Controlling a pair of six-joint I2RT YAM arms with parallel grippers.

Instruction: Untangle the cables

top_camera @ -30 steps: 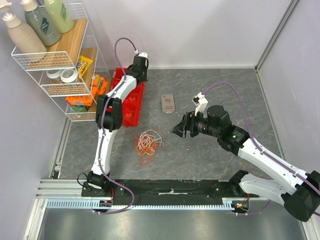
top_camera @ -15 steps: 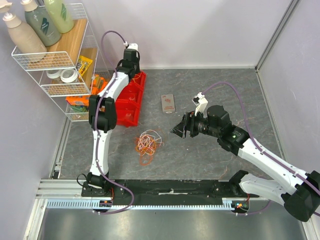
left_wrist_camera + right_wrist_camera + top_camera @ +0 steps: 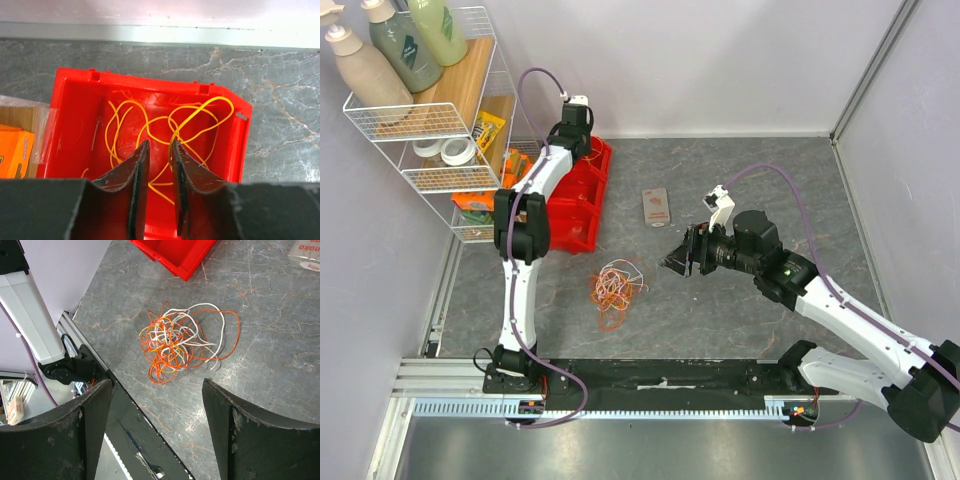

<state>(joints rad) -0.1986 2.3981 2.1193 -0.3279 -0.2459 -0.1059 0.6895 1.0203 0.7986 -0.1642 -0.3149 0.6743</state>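
A tangle of orange, white and yellow cables (image 3: 615,288) lies on the grey table between the arms; it also shows in the right wrist view (image 3: 182,340). My right gripper (image 3: 678,262) hovers to its right, wide open and empty (image 3: 156,382). My left gripper (image 3: 159,145) hangs over the far end of the red bin (image 3: 582,205), jaws a narrow gap apart. A loose yellow cable (image 3: 181,123) lies coiled in the bin (image 3: 150,82) and one strand rests against the right fingertip (image 3: 176,150).
A white wire rack (image 3: 450,130) with bottles, tape rolls and snack packs stands at the far left beside the bin. A small packet (image 3: 657,207) lies right of the bin. A black rail (image 3: 660,385) runs along the near edge.
My left arm has swung left and farther back, from the bin's right side to over its far end. The right arm and the tangle have not moved.
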